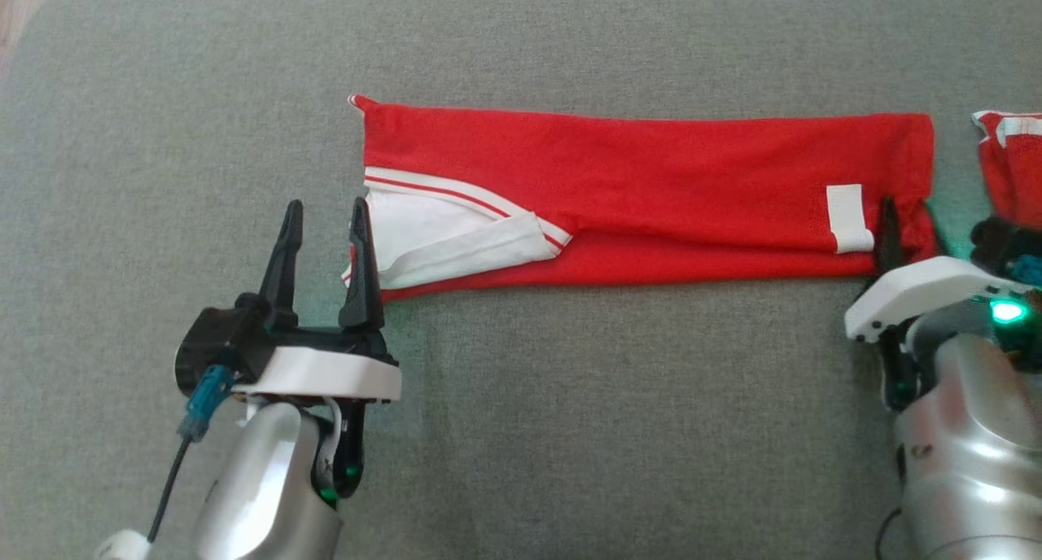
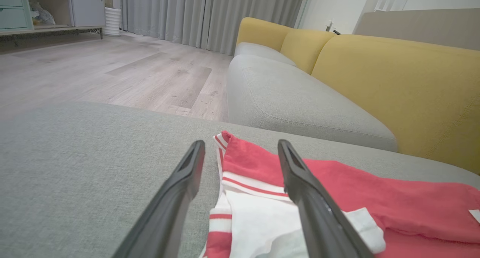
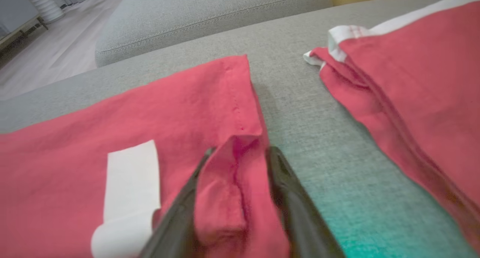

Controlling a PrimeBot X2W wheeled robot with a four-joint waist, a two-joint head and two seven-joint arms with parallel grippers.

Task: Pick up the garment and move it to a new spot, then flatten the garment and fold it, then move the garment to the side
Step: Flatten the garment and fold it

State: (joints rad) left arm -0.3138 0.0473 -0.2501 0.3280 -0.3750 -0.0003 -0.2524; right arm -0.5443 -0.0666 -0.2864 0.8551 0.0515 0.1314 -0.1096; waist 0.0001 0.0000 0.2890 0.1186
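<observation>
The red garment [image 1: 651, 194] lies folded into a long strip across the grey cushion [image 1: 570, 430]. White and striped trim shows at its left end, a white label [image 1: 848, 216] near its right end. My left gripper [image 1: 326, 210] stands open at the left end; its right finger rests over the white trim, the left one over bare cushion. The left wrist view shows that gripper [image 2: 240, 145] astride the garment's [image 2: 375, 198] corner. My right gripper [image 1: 908, 218] is at the right end. There, in the right wrist view, the right gripper [image 3: 240, 151] pinches a raised fold of the garment [image 3: 112, 119].
A second red piece with white trim [image 1: 1009, 161] lies just right of the garment, across a narrow gap of cushion [image 3: 296, 111]. A grey sofa seat [image 2: 300, 100] with yellow backrests [image 2: 393, 81] stands beyond, with wooden floor [image 2: 112, 70] to its left.
</observation>
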